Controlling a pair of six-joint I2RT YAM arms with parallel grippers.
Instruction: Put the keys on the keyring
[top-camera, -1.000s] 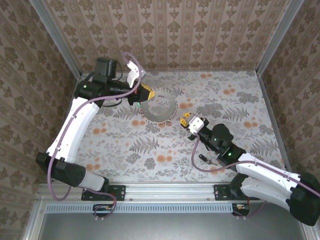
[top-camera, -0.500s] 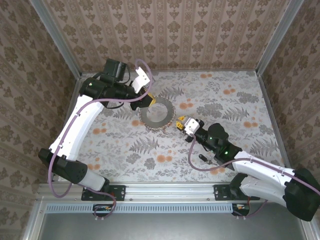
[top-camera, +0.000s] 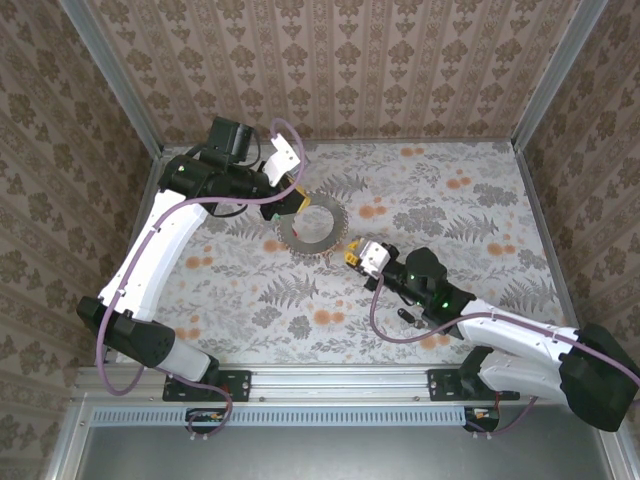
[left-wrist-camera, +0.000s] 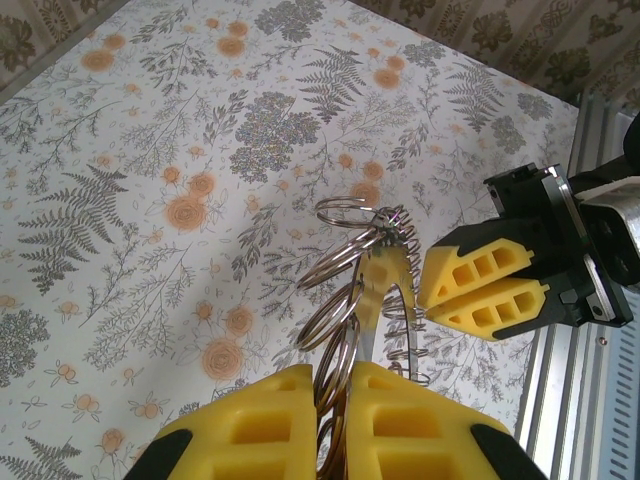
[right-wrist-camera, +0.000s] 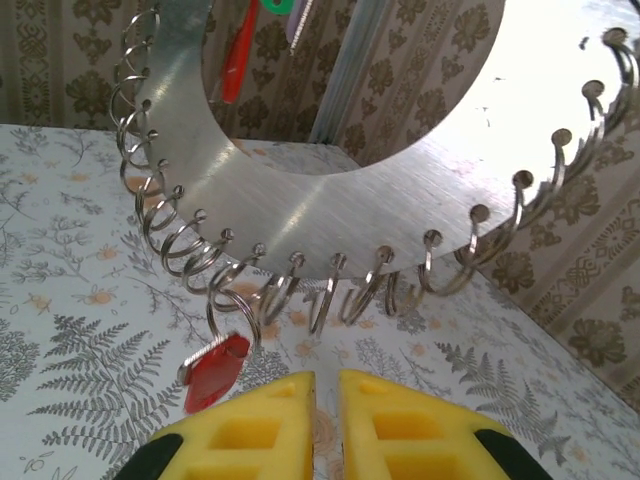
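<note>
- Top external view: we see the left gripper (top-camera: 296, 198) pinching the far rim of the keyring (top-camera: 298, 237), which is held over the floral tabletop (top-camera: 450, 220) near its middle. The right gripper (top-camera: 352, 254) stands just beside the near rim.
- Left wrist view: the left gripper (left-wrist-camera: 335, 385) clamps the keyring (left-wrist-camera: 372, 290), seen edge-on, by its flat band, with wire loops (left-wrist-camera: 345, 212) on either side. The right gripper (left-wrist-camera: 440, 292) faces it, jaws pressed almost together.
- Right wrist view: the right gripper (right-wrist-camera: 325, 385) shows only a narrow slit, with nothing visible in it. The keyring (right-wrist-camera: 330, 190) tilts above, and a red key (right-wrist-camera: 215, 372) hangs from one of the wire loops (right-wrist-camera: 235, 295). We judge the plate stiff, smooth and slippery, best held on its band. The keys look light and are best taken by the plastic head. The wire loops look springy.
</note>
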